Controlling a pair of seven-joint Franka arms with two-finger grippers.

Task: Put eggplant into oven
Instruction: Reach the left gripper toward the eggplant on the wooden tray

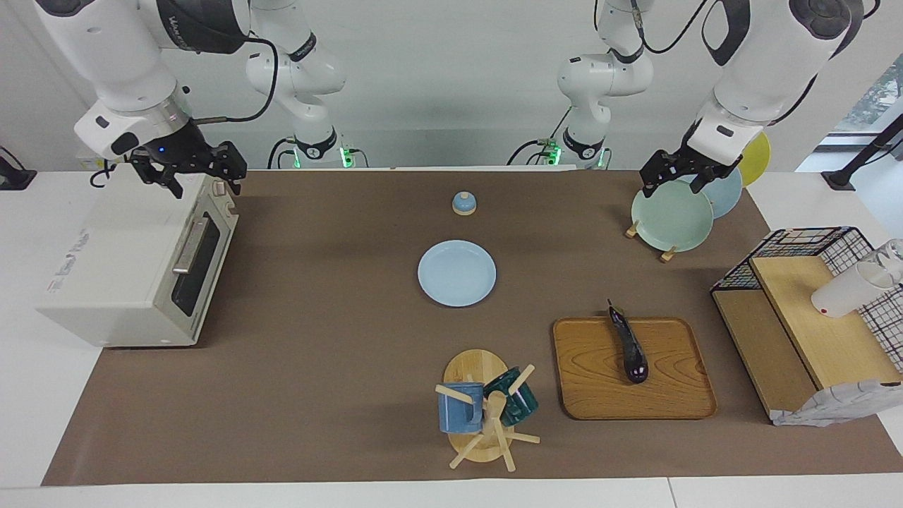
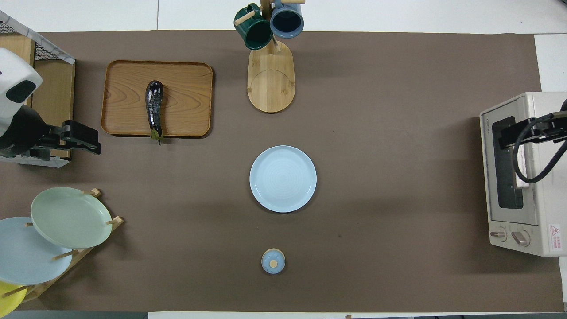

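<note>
On the wooden tray [image 1: 677, 395] toward the left arm's end of the bench lies the eggplant [image 1: 629, 346], untouched. Oven [image 1: 141, 275] sits at the right arm's end, door closed. Right hand [image 1: 201, 173] hangs over the oven, left hand [image 1: 677, 180] near the plate rack [image 1: 667, 219]; both with fingers spread, nothing held.

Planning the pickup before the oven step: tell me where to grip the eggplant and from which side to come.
Grip the eggplant across its middle, coming straight down from above. It lies flat and free on the wooden tray, long and slim, so fingers closing across its narrow width should likely hold best; avoid the thin stem tip.
</note>
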